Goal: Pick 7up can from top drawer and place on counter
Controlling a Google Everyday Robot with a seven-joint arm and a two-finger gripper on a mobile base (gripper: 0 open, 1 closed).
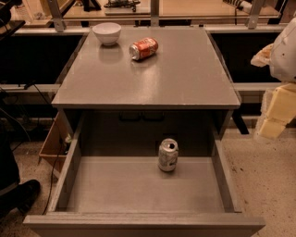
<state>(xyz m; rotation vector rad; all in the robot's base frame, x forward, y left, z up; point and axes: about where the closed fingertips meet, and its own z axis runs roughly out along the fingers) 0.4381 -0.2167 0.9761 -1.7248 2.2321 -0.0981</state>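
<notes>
The 7up can (168,155), silvery-white with a pull-tab top, stands upright on the floor of the open top drawer (69,176), towards the back and a little right of centre. The grey counter (185,74) spans the cabinet above the drawer. My gripper (274,115) hangs at the right edge of the view, with pale yellowish parts under a white arm section. It is outside the drawer, to the right of and above the can, and not touching it.
A red-orange drink can (143,48) lies on its side on the counter at the back. A white bowl (107,33) stands to its left. A wooden table with metal legs (152,11) runs behind. A cardboard box (52,141) and cables sit on the floor at the left.
</notes>
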